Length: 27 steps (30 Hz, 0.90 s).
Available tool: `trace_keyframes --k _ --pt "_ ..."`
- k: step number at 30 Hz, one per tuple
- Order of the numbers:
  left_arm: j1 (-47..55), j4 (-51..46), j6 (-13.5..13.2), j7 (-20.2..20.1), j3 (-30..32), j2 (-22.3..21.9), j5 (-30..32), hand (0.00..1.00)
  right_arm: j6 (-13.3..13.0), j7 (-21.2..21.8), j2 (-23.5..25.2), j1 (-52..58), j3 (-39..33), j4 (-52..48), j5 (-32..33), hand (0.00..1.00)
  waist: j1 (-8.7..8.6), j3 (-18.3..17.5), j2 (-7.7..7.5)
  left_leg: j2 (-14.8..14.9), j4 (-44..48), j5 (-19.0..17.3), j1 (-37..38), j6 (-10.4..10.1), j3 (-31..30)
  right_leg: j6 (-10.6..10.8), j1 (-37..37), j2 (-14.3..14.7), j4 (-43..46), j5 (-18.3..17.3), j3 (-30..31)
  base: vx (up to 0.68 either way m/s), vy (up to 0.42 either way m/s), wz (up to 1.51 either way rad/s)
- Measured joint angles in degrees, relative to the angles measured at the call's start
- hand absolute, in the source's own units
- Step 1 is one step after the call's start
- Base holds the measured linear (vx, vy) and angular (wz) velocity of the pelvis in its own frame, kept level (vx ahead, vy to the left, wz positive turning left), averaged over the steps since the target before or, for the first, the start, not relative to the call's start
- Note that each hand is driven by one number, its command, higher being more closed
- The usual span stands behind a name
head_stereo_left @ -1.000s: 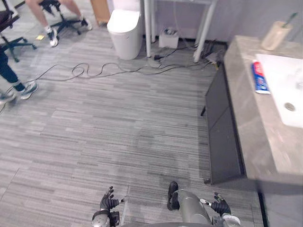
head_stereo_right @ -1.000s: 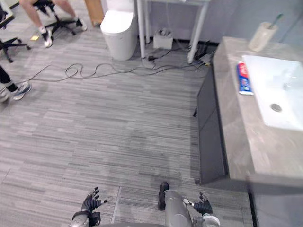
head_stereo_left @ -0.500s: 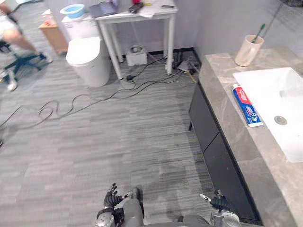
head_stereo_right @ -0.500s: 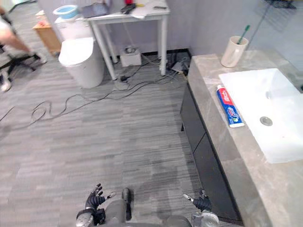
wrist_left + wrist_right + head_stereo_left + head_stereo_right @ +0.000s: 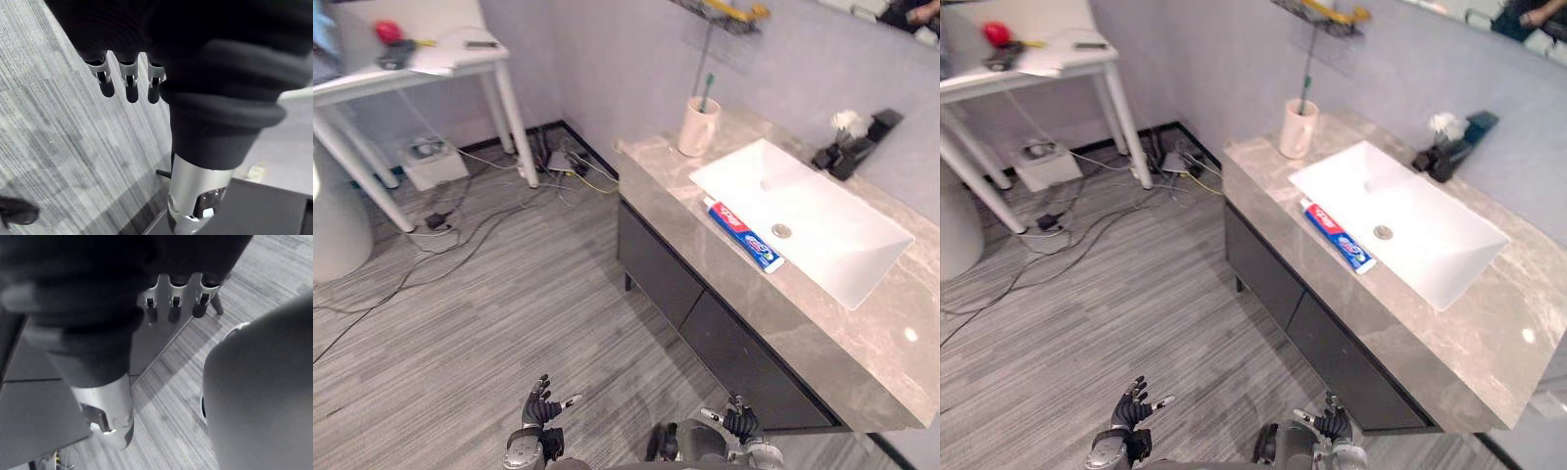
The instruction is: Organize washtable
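The washtable is seen running diagonally from upper centre to the lower right corner of the head views, its front edge straight and overhanging dark cabinet fronts. A white basin is set into the top. The toothpaste tube is noted lying flat on the narrow strip of counter between the front edge and the basin's rim, just beside that rim and parallel to it. The cup is recorded upright at the counter's far corner, apart from the basin, with a toothbrush standing in it. A dark fixture is seen at the wall behind the basin, upper right. The grey plank floor at centre and lower left lies open; cables are strewn at upper left by the legs of a white table, and a white rounded object is cut by the left edge. The left hand and right hand are observed at the bottom edge, over the floor, well apart from the counter. In the wrist views the fingers of the left and those of the right are seen straight and spread; nothing is held by either.
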Motion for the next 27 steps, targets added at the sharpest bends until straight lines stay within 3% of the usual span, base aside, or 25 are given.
trace_keyframes --k 1,2,4,6,8,9,12,13,14,15,16,19,22,25,27 --pt "-0.1 -0.1 0.0 -0.3 0.1 -0.4 0.0 0.00 0.0 0.0 0.0 0.0 -0.3 -0.3 0.1 0.00 -0.02 0.3 0.43 1.3 4.5 0.1 -0.5 -0.2 -0.4 0.0 1.6 0.7 -0.6 -0.7 0.3 0.36 -0.146 -0.26" --pt "0.0 -0.9 0.0 -0.7 0.5 -1.0 0.0 0.00 0.1 -0.1 -0.2 0.2 -0.1 -0.3 0.2 0.00 0.29 0.5 0.97 5.3 17.3 0.9 -2.9 -0.8 -1.8 -0.3 5.2 2.3 -1.6 -2.0 1.2 0.27 -0.109 -0.32" --pt "1.5 -2.2 0.0 -0.8 0.6 -1.5 0.0 0.00 0.3 -0.1 0.1 0.5 0.2 -0.3 0.3 0.00 1.01 0.7 0.95 9.6 31.3 1.2 -7.2 -1.0 -4.9 -1.0 8.1 4.2 -2.1 -3.5 3.3 0.22 -0.068 -0.67" --pt "2.3 -2.7 0.0 -0.8 0.6 -1.7 0.0 0.00 0.4 -0.1 0.1 0.8 0.3 -0.2 0.6 0.00 1.78 0.7 0.55 11.6 39.7 0.7 -12.4 -1.0 -6.6 -1.4 10.1 4.8 -2.4 -5.0 7.6 0.27 0.000 -1.04" --pt "2.5 -3.1 -0.1 -0.7 0.7 -1.7 0.0 0.00 0.7 -0.2 0.2 1.0 -0.2 -0.2 0.7 0.00 1.76 0.7 0.47 11.4 36.3 0.0 -15.0 0.1 -6.7 -0.8 11.2 4.7 -2.9 -5.1 10.4 0.20 0.042 -0.86" --pt "2.5 -3.1 0.0 -0.7 0.7 -1.6 0.0 0.00 0.9 -0.4 0.0 1.0 -0.4 -0.1 0.7 0.00 1.90 0.7 0.48 10.5 30.5 0.0 -15.9 0.1 -7.4 -0.5 11.5 4.6 -2.9 -5.1 12.9 0.18 0.102 -0.97" --pt "2.5 -3.0 -0.1 -0.7 0.6 -1.7 0.0 0.00 1.0 -0.9 0.0 0.7 -1.0 0.0 0.7 0.00 2.08 0.7 -0.05 5.4 15.7 0.2 -17.4 -0.1 -15.1 0.4 12.3 3.7 -3.2 -5.4 18.4 0.23 0.234 -1.08" --pt "1.9 -3.0 -0.1 -0.6 0.4 -1.8 0.0 0.00 1.0 -1.1 -0.1 0.9 -1.8 0.7 0.6 0.00 2.36 0.5 -0.02 1.7 7.4 0.8 -17.5 -1.0 -22.8 2.6 12.1 3.1 -3.4 -5.7 21.8 0.19 0.310 -0.99" --pt "1.9 -2.9 -0.1 -0.6 0.2 -1.9 0.0 0.00 1.1 -1.2 -0.3 0.9 -1.8 1.0 0.6 0.00 2.49 0.3 0.24 0.7 4.7 1.5 -17.4 -1.6 -25.5 3.6 11.8 3.1 -3.2 -6.0 23.0 0.22 0.414 -1.34" --pt "2.0 -2.7 -0.3 -0.5 0.0 -2.4 -0.1 0.00 1.1 -1.1 -0.9 1.0 -1.8 1.4 0.6 0.00 3.19 -0.1 0.85 -0.4 3.3 5.0 -16.8 -2.5 -28.6 5.3 11.6 3.1 -2.3 -7.0 26.1 0.19 0.379 -1.09" --pt "2.0 -2.5 -0.5 -0.5 0.1 -2.3 -0.1 0.00 1.4 -1.1 -0.8 1.0 -1.7 1.6 0.5 0.00 3.20 -0.6 0.43 -1.3 4.7 4.4 -16.1 -1.0 -27.0 6.4 12.0 2.2 -2.0 -7.6 28.0 0.25 0.429 -1.11" --pt "1.8 -2.4 -0.6 -0.4 0.0 -0.4 -0.1 0.00 1.4 -1.0 1.3 3.0 -0.7 1.2 0.4 0.00 3.30 -2.6 -2.58 -3.3 7.0 0.4 -15.5 1.0 -21.3 9.1 11.0 -1.1 -1.7 -7.7 31.5 0.20 0.316 -0.78" --pt "1.8 -1.7 -0.5 -0.5 -0.8 -0.4 -0.1 0.00 1.5 -0.8 2.3 2.8 0.3 0.3 -0.2 0.00 3.18 -2.9 -2.96 -4.2 5.1 -1.2 -11.9 3.0 -15.3 11.1 6.0 -3.4 6.9 -5.4 28.6 0.15 0.254 -0.94" --pt "2.0 -0.8 -0.5 -0.5 -1.9 -0.3 -0.2 0.00 1.5 -0.5 2.0 1.4 0.5 0.5 -0.8 0.00 3.06 -2.8 -1.94 -5.0 0.8 -1.0 -6.2 3.6 -9.9 10.3 1.7 -6.8 15.0 -4.2 17.8 0.11 0.173 -0.80" --pt "1.6 0.0 -0.5 -0.5 -2.4 0.4 -0.2 0.00 1.5 -0.6 0.9 0.5 1.9 1.6 -1.1 0.00 2.46 -2.8 -1.48 -4.9 -1.2 -1.0 -4.4 3.7 -8.7 9.2 1.8 -6.7 13.1 -5.0 10.6 0.12 0.071 -0.39"
